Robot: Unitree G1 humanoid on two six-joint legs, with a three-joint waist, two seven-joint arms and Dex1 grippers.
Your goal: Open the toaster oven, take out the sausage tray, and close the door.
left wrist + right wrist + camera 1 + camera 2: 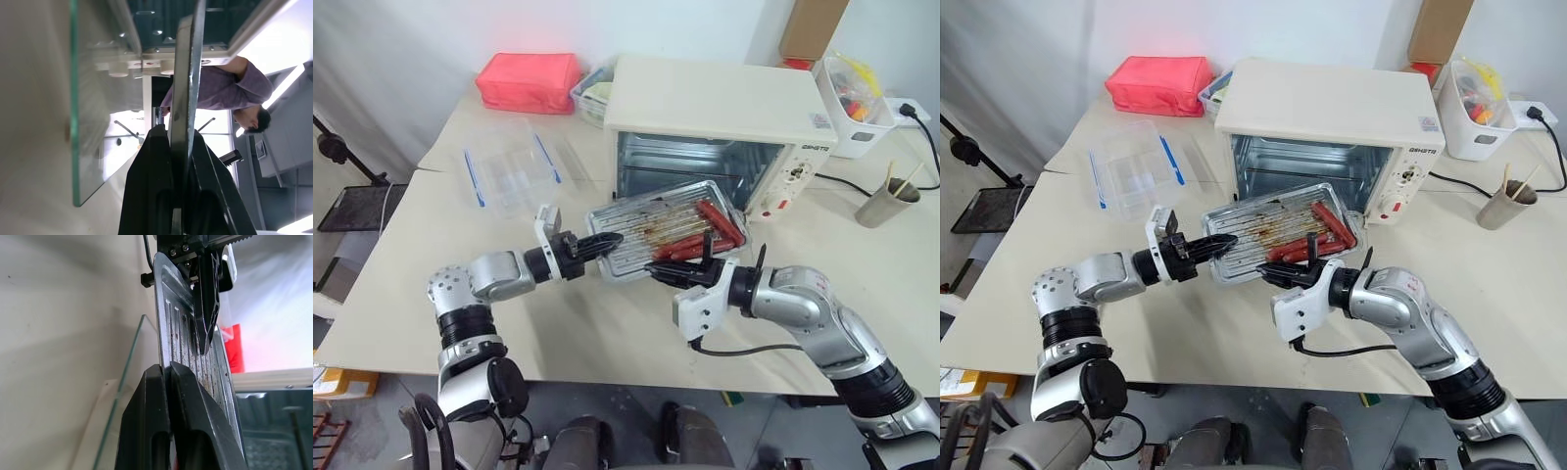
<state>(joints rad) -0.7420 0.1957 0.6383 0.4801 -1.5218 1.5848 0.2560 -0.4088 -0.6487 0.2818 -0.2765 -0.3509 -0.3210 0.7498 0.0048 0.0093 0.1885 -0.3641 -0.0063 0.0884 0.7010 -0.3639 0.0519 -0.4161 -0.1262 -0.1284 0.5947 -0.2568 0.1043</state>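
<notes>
Both black two-fingered end effectors pinch the shallow shiny metal sausage tray [671, 232]: the right end effector [690, 272] at its near rim, the left end effector [603, 242] at its left edge. Just beyond them, the cream-white toaster oven [715, 117] stands open, its glass door [88, 122] lowered under the tray. Opening looks done and the tray is out; setting it on the worktop [607, 333] and closing the door remain.

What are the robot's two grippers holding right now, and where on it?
Both hold the sausage tray. The left gripper pinches the rim at the tray's left end; the right gripper pinches the rim on its near edge.

Both pincers [607, 240] [680, 272] clamped, arms converging
</notes>
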